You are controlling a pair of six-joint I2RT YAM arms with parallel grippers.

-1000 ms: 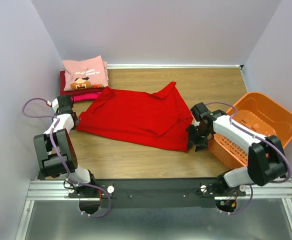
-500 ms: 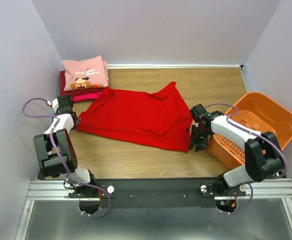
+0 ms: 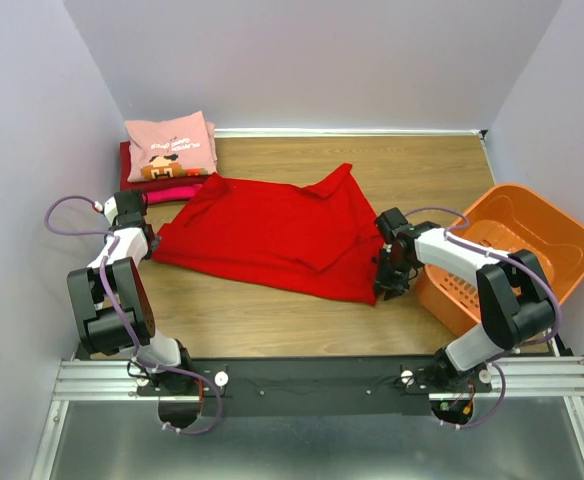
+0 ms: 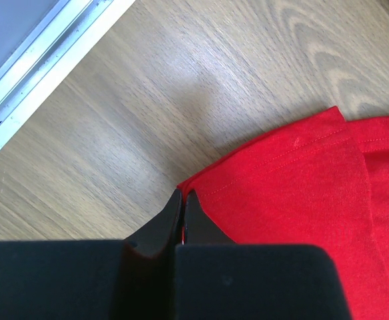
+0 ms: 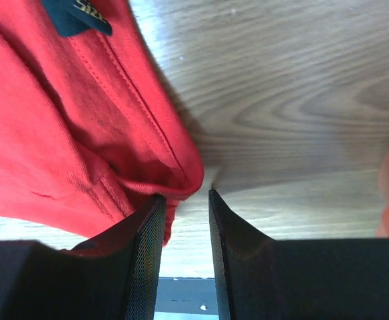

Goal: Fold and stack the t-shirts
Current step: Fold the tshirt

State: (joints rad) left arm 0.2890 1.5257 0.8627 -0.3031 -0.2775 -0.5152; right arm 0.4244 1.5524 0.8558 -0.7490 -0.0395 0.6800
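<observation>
Stretching nine-to-three across the counter point(image 3: 272, 320), the red t-shirt point(image 3: 272, 235) is pinched at nine o'clock by the closed jaws of the left gripper point(image 4: 183, 197) and met at three o'clock by the narrowly parted jaws of the right gripper point(image 5: 184, 200).

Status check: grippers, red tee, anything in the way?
Left gripper shut at corner of red t-shirt, not yet stacked. Right gripper open at its opposite edge. Orange basket close beside it.

Overhead view facing down onto table point(image 3: 302, 320), 2 wrist views close up, all sharing red t-shirt point(image 3: 272, 235)
</observation>
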